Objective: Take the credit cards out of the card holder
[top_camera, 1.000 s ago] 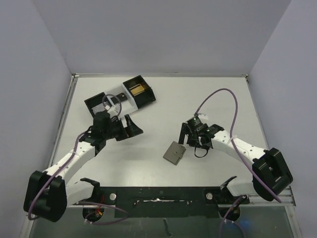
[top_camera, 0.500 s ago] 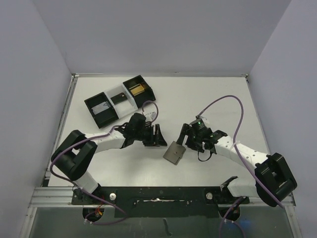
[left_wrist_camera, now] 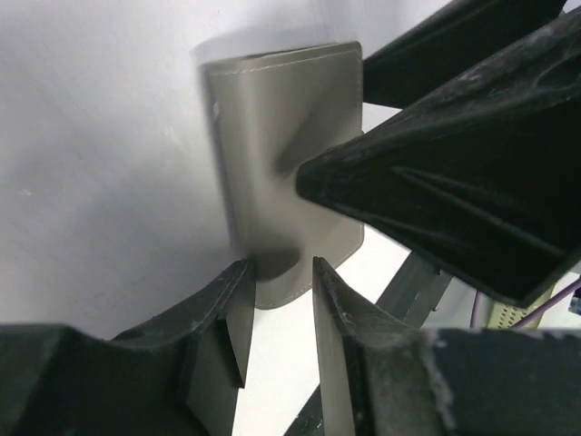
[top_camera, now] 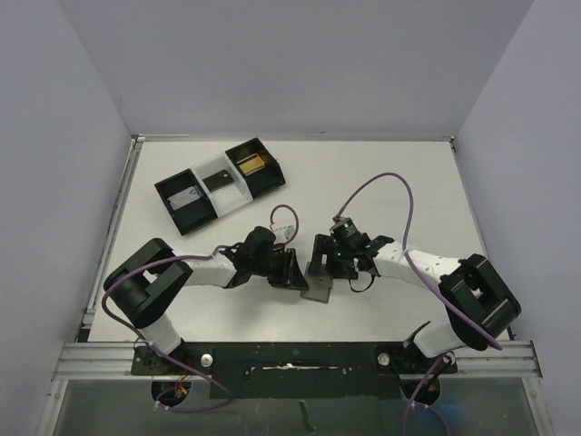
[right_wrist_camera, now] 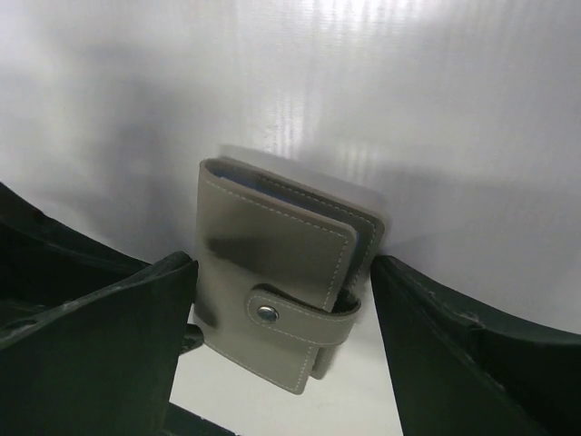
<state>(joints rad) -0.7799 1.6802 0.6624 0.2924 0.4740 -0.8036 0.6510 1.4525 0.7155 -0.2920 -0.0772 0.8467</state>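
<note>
The card holder is a small grey wallet lying folded on the table, its strap snapped by a metal stud. The credit cards are hidden inside it. In the right wrist view my right gripper straddles the holder, with one finger against each long side. My left gripper comes in from the left. Its narrowed jaws still have a gap, and the holder's near edge sits at their tips. A right finger looms over the holder in that view.
A black tray with three compartments stands at the back left and holds small items, one of them yellowish. Both arms meet at the table's middle, their cables arching above. Walls close in the table on three sides.
My left arm has swung from the tray to the holder's left side while its jaws narrowed. My right gripper has moved left over the holder and closed in on its sides.
</note>
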